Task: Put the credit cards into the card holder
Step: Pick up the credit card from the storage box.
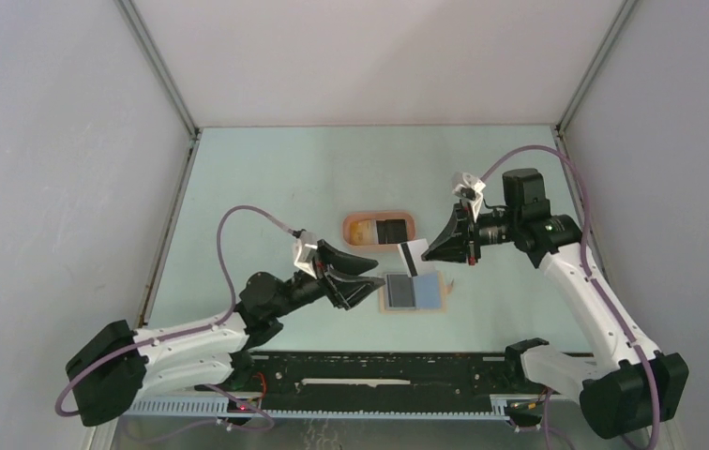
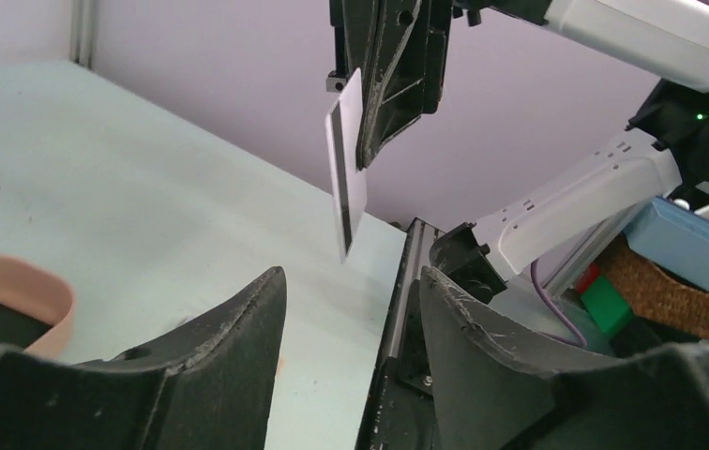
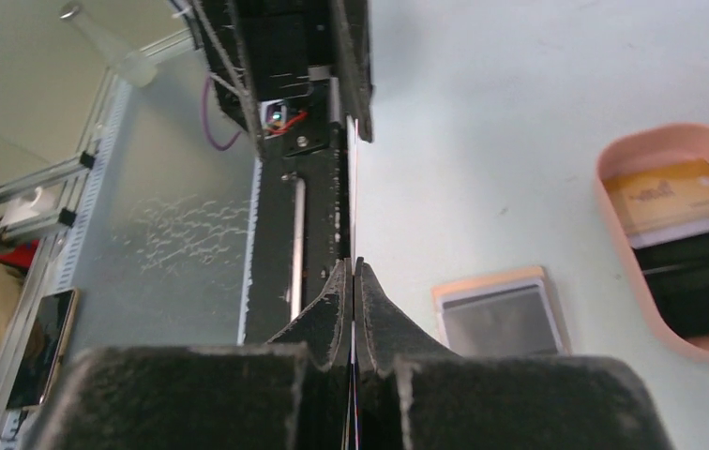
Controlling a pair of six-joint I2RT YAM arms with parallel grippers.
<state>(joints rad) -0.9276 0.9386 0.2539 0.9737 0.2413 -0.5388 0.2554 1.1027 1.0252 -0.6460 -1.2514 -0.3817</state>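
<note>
The card holder [image 1: 414, 292] lies open and flat on the table, tan-edged, its face showing a grey and a pale blue panel; it also shows in the right wrist view [image 3: 501, 314]. My right gripper [image 1: 429, 251] [image 3: 354, 267] is shut on a credit card [image 1: 415, 258] [image 3: 354, 187], white with a dark stripe. That card [image 2: 346, 178] hangs on edge high above the table, near the holder's far side as seen from the top. Just left of the holder, my left gripper [image 1: 377, 277] [image 2: 351, 281] is open and holds nothing. More credit cards, one yellow-orange [image 3: 674, 195] and some black [image 3: 698, 281], lie in the pink tray.
The salmon-pink oval tray [image 1: 355, 217] [image 3: 670, 141] [image 2: 22, 291] sits just behind the holder. A black rail [image 1: 379, 370] runs along the near table edge between the arm bases. Grey walls enclose the table on the left, back and right.
</note>
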